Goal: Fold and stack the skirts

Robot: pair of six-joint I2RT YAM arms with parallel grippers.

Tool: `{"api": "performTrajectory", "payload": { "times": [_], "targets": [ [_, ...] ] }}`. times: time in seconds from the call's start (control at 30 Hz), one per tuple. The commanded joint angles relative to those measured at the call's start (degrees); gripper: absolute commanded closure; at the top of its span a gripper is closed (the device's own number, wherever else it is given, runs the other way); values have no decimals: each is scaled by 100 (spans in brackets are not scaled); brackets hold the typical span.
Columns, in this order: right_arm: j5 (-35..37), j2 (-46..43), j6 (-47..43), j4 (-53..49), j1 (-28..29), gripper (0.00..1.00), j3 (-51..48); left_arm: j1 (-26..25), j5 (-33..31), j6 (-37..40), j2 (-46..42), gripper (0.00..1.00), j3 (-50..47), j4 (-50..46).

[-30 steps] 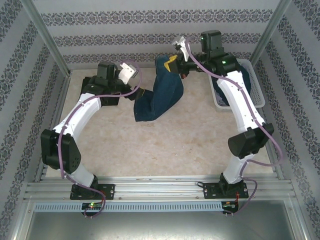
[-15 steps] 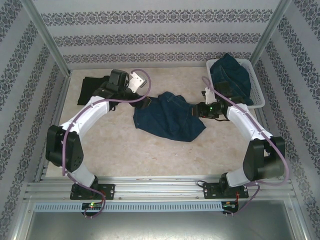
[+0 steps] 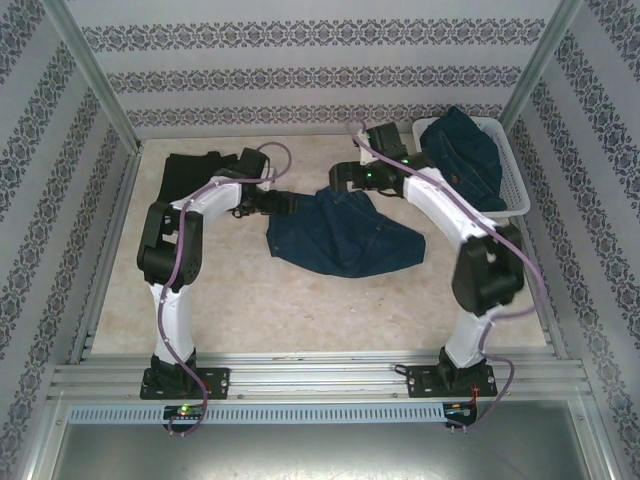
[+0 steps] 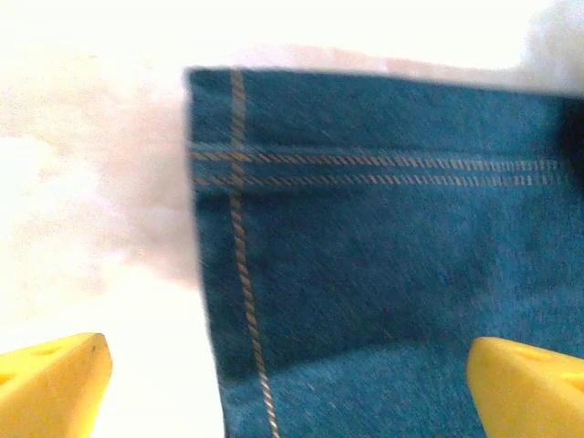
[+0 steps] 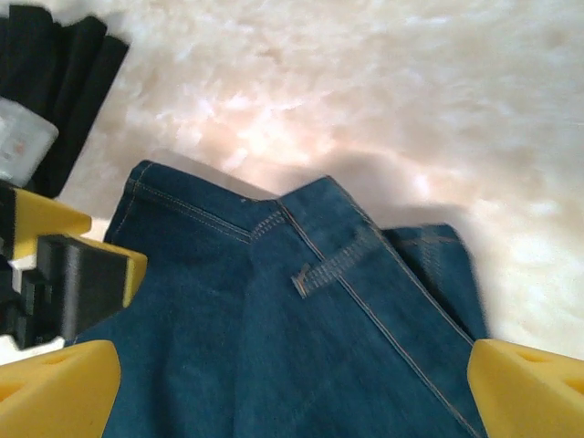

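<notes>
- Denim skirt (image 3: 345,240) lies loosely spread mid-table, rumpled, not folded; waistband end faces the far side.
- Table (image 3: 300,310) is pale and marbled, w/ the arms' bases at its near edge.
- Left gripper (image 3: 280,202) sits low at the skirt's L edge. In the left wrist view its yellow fingertips (image 4: 50,383) stand wide apart at the bottom corners.
- Same view: a hemmed corner of the skirt w/ double tan stitching (image 4: 365,164) lies btwn the fingers. The L finger is over bare table, the R one over denim. Jaws wide, cloth not pinched.
- Right gripper (image 3: 338,182) is at the skirt's far edge, arm bent in from the R side.
- Right wrist view: its yellow fingertips (image 5: 55,388) are also wide apart at the bottom corners, jaws spread above the cloth, not clamped on it.
- Btwn them, denim w/ a seam and a belt loop (image 5: 333,265). Yellow-and-black parts of the left gripper show at that view's L edge, just beside the skirt.
- Black skirt (image 3: 190,172) lies flat at the far-L corner of the table, behind the left arm, apart from the denim one.
- Second denim skirt (image 3: 460,150) is heaped in the white basket (image 3: 515,185) at far R, partly draped over its far rim.
- The two grippers are near each other, at adjacent edges of the same skirt.
</notes>
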Motion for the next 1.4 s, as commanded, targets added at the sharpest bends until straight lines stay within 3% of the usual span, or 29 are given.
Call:
{"api": "performTrajectory", "payload": {
  "times": [0.0, 0.13, 0.33, 0.47, 0.67, 0.8, 1.07, 1.27, 1.37],
  "targets": [
    [-623, 746, -295, -65, -25, 4, 631, 443, 1024, -749, 206, 0, 273, 579],
    [-595, 1306, -195, -285, -14, 4, 1234, 550, 1892, -668, 552, 0, 556, 803],
    [-583, 1288, -124, -133, -47, 2, 1048, 550, 1984, -453, 777, 0, 852, 508],
    [-613, 1190, -55, -16, -86, 2, 821, 550, 2450, -570, 845, 0, 846, 753],
    [-683, 1141, 26, 134, -128, 2, 607, 550, 2588, -658, 944, 0, 933, 997],
    [-697, 1126, 37, 169, -129, 2, 582, 552, 2505, -724, 1116, 0, 1095, 901],
    [-706, 1049, 26, 259, -137, 2, 519, 516, 1558, -456, 1246, 0, 1614, -276],
    [-715, 1021, 103, 387, -140, 2, 409, 462, 1590, -588, 906, 0, 835, 594],
    [-727, 1011, 137, 436, -138, 2, 376, 395, 1295, -472, 959, 0, 945, 303]
  ]
}}
